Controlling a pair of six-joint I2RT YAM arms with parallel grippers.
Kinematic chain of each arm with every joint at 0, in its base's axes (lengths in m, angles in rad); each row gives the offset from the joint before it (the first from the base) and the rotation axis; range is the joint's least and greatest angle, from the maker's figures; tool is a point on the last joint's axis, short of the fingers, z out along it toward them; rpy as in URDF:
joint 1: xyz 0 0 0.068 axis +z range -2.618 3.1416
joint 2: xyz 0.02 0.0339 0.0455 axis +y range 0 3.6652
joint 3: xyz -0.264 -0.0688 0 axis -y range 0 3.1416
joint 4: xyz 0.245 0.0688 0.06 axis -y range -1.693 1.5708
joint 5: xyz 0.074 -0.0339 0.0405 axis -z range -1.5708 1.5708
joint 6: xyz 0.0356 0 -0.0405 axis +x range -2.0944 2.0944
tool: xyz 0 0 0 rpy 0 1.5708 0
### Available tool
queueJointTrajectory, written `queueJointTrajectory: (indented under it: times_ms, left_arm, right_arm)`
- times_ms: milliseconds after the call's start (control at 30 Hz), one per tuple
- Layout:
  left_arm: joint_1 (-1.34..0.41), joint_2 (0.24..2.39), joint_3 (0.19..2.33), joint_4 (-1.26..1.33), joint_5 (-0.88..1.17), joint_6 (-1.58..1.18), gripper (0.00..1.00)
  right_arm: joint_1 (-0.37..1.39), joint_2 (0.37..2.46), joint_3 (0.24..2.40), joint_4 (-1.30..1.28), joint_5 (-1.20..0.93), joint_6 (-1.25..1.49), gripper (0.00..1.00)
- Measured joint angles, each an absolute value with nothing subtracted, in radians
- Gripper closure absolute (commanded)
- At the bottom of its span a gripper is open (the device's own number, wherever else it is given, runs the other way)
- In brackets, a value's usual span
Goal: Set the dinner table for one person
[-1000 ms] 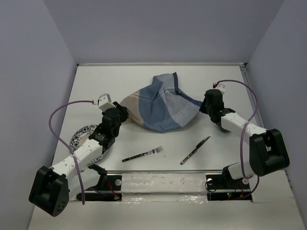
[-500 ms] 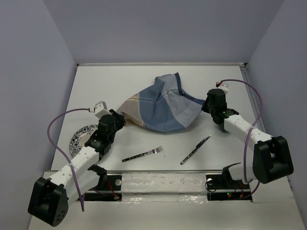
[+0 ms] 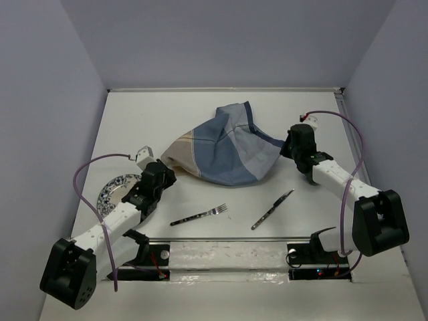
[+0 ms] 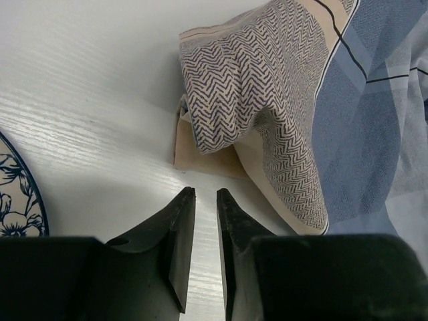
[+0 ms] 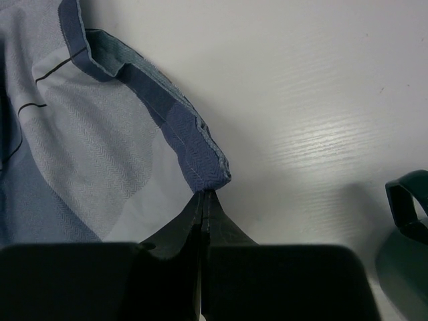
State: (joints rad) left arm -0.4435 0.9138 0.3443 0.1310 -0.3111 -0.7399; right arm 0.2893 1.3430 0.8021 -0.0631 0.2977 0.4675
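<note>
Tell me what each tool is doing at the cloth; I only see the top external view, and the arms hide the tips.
Observer: In the left wrist view the left tool is slightly open and empty; the placemat's tan herringbone corner lies just ahead, untouched.
Operator: Report the right one.
Observer: In the right wrist view the right tool is shut, pinching the placemat's blue hem corner.
Operator: Name anything beside it.
Observer: A dark green object sits on the table at that view's right edge, too cropped to identify.
</note>
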Motion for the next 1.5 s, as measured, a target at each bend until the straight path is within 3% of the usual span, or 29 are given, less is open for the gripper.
queueJointTrajectory:
  times_ms: [133, 300, 667, 1267, 1400, 1500]
  left_arm:
    - [-0.443, 0.946, 0.348, 0.154, -0.309, -0.765, 0.75]
    - [-0.445, 1.023, 0.338, 0.200, -0.315, -0.792, 0.57]
    - [-0.458, 1.252, 0.343, 0.319, -0.326, -0.819, 0.55]
    - [-0.474, 1.331, 0.384, 0.359, -0.420, -0.825, 0.60]
    - [-0.482, 1.346, 0.396, 0.361, -0.427, -0.821, 0.65]
    - [-0.485, 1.361, 0.405, 0.362, -0.433, -0.817, 0.77]
  right_arm:
    - [0.289, 1.343, 0.802, -0.063, 0.289, 0.467, 1.00]
    - [0.289, 1.343, 0.802, -0.063, 0.280, 0.463, 1.00]
    - [0.289, 1.341, 0.801, -0.060, 0.254, 0.463, 1.00]
    - [0.289, 1.321, 0.771, -0.051, 0.214, 0.464, 1.00]
    - [0.289, 1.321, 0.770, -0.049, 0.207, 0.464, 1.00]
    - [0.289, 1.320, 0.770, -0.040, 0.201, 0.464, 1.00]
